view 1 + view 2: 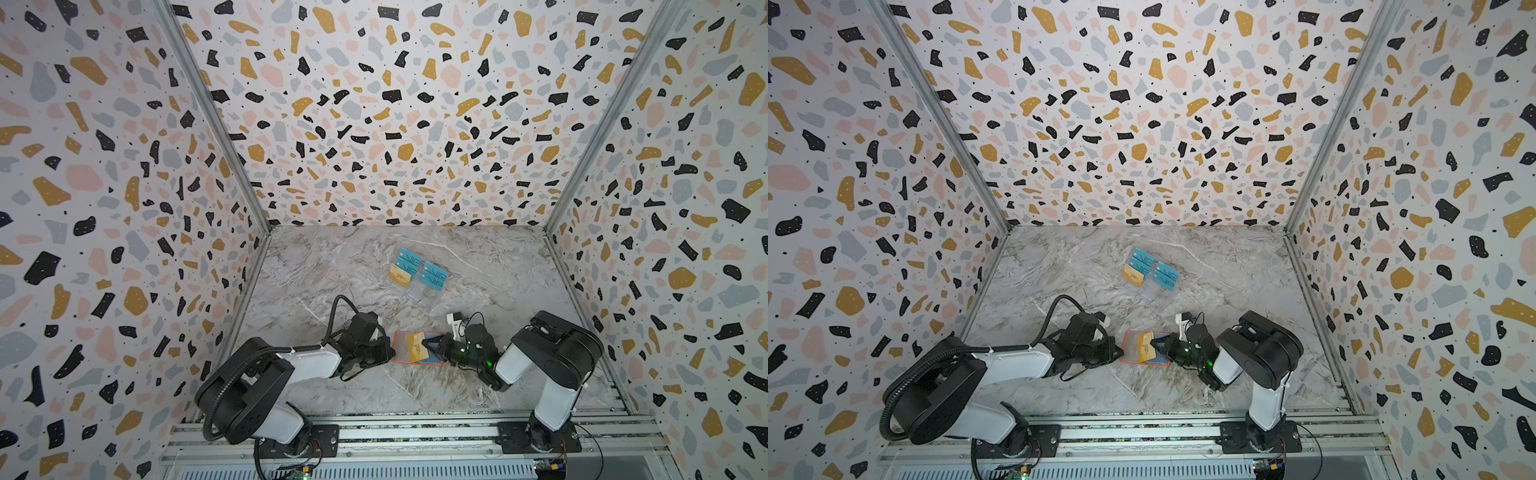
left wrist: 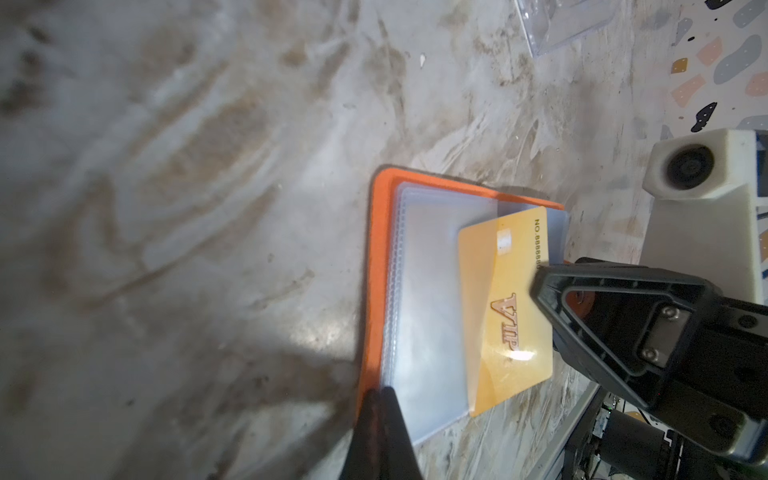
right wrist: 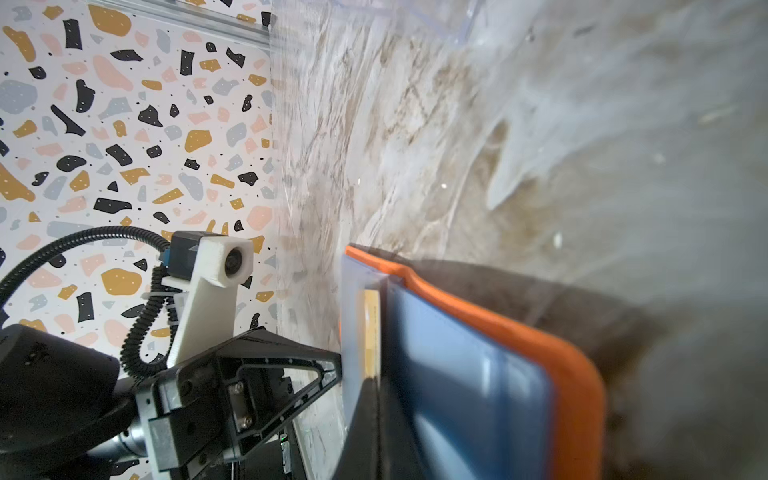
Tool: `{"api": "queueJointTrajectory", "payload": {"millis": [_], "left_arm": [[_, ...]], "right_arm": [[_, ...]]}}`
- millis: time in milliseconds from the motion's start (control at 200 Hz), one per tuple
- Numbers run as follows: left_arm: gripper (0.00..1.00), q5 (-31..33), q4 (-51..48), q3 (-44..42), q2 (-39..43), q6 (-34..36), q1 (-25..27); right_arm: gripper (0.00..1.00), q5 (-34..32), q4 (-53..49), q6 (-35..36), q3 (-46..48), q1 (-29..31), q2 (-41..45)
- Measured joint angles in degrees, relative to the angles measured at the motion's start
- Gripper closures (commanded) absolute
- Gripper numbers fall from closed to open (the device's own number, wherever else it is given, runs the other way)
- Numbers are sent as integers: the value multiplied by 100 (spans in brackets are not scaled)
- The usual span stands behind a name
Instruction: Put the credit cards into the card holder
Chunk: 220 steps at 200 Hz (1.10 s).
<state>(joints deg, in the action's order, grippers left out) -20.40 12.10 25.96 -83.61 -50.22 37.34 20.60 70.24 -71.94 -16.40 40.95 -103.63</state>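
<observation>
Credit card [image 2: 511, 316], gold, is pinched at one edge in my right gripper [image 1: 427, 345], partly slid under a clear sleeve [image 2: 432, 299] of the open card holder [image 2: 376, 270], which lies flat on the marble table [image 1: 332, 282] between my grippers. My left gripper [image 2: 380, 399] is clenched, tips touching the holder's opposite edge

Open orange holder [image 2: 374, 270] partly sleeves gold card [image 2: 509, 316].
</observation>
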Motion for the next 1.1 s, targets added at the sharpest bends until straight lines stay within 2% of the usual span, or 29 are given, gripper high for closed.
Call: {"api": "queueJointTrajectory", "payload": {"millis": [441, 766, 971, 1101], "left_arm": [[100, 0, -2, 0, 2, 0, 0], [100, 0, -2, 0, 2, 0, 0], [100, -4, -4, 0, 4, 0, 0], [100, -11, -46, 2, 20, 22, 0]], "right_arm": [[100, -310, 310, -22, 107, 63, -17], [100, -400, 866, -221, 96, 179, -448], [100, -398, 758, -243, -74, 295, -501], [86, -435, 219, -229, -376, 382, -459]]}}
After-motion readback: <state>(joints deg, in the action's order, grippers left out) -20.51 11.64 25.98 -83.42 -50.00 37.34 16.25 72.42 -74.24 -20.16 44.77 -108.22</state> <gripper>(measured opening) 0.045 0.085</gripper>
